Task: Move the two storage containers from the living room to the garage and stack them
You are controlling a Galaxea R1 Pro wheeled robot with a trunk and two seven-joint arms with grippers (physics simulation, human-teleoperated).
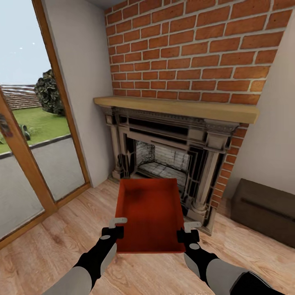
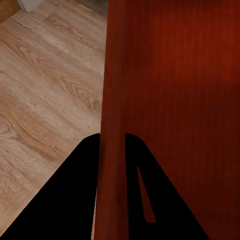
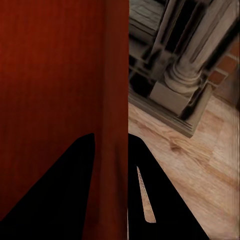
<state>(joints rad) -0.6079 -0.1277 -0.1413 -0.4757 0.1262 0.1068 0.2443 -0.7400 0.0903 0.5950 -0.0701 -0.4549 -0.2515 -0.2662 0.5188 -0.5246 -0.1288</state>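
You are holding 1 container at lower centre, before the fireplace: left end effector and right end effector each clamping a side wall. Next, I judge, turn and carry it level toward the garage.

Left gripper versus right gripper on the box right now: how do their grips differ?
The left gripper grips the storage container's left wall; the right gripper grips its right wall. Wood floor lies beside the left gripper, while the fireplace column base lies beside the right gripper. Shared: each gripper's fingers straddle a thin wall near the container's near corners.
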